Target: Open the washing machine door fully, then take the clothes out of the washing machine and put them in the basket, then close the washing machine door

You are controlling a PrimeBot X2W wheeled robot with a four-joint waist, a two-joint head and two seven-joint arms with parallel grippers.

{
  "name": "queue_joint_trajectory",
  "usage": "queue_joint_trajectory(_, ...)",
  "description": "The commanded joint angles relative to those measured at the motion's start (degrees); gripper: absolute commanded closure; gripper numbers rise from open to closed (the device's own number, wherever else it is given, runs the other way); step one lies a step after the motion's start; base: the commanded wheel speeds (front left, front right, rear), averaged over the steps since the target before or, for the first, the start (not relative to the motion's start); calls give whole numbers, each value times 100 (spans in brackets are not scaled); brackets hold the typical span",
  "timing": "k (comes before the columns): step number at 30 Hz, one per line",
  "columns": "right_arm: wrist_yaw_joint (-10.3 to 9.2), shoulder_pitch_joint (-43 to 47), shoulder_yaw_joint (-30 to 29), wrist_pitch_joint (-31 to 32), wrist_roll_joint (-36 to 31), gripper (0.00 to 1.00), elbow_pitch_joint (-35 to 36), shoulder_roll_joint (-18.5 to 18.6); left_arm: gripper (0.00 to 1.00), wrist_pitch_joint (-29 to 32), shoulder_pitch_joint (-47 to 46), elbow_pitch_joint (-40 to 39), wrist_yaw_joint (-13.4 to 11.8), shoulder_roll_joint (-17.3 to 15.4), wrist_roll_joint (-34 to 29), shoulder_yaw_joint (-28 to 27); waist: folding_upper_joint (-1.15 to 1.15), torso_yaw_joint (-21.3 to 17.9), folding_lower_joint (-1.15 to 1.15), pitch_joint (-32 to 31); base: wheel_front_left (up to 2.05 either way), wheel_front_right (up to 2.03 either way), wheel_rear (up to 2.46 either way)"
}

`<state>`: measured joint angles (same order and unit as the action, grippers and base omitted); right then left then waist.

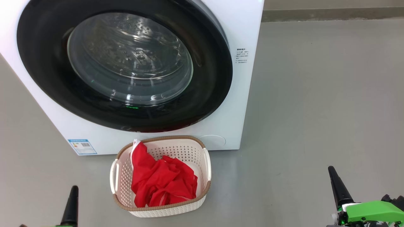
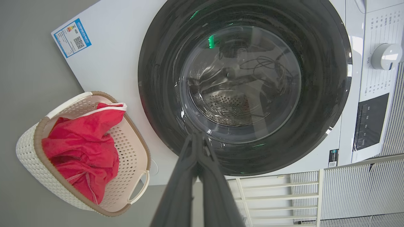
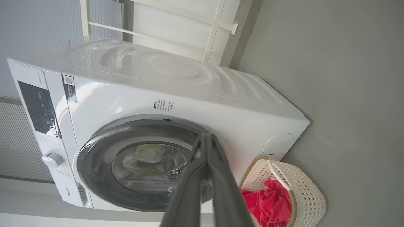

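**Asker:** What were the grippers doing?

**Describer:** The left gripper (image 2: 197, 136) had its two long dark fingers pressed together to one point and held nothing. It hung out in front of the washing machine (image 1: 243, 94), towards its lower left corner, clear of it. The right gripper (image 3: 205, 136) was pinched closed and empty too, in front of the machine and off past its right side, well apart.

**Asker:** Where was the laundry?

**Describer:** The clothes (image 1: 161, 183) were soft, bright red fabric with thin white trim. They lay crumpled in the basket (image 1: 206, 189), a small cream perforated one with a brown woven-look rim. It stood just in front of the machine, below the door. One white-edged corner poked over the rim on the side nearest the machine.

**Asker:** And the door?

**Describer:** The washing machine door (image 1: 44, 63), a wide glossy black ring around bulging clear glass, lay against the machine's front. Bare perforated steel showed through it. It looked shut, though these angles did not show whether the latch had caught.

**Asker:** What could go wrong?

**Describer:** I saw two risks. An uncaught latch would let the door drift out from the machine, leaving the last step undone. An arm swinging low in front of the machine could knock the light basket and spill the clothes.
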<state>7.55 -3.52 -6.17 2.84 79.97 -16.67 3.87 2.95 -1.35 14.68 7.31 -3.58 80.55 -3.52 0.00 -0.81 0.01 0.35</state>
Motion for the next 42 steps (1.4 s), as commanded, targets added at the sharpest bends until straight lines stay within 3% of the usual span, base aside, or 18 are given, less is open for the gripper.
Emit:
queue_joint_trajectory(1,-5,-231,79,52,161,100,181,18,100,42,-285,-112,15,-63,148,-190,0,5,-1,-1,0,0,0)
queue_joint_trajectory(21,-6,-267,-41,370,1215,100,265,-99,100,353,-483,-65,18,65,1162,-299,0,81,-1,-17,0,0,0)
queue_joint_trajectory(42,-6,-267,-41,370,1215,100,265,-99,100,355,-483,-65,18,66,1160,-301,0,81,-1,-17,0,0,0)
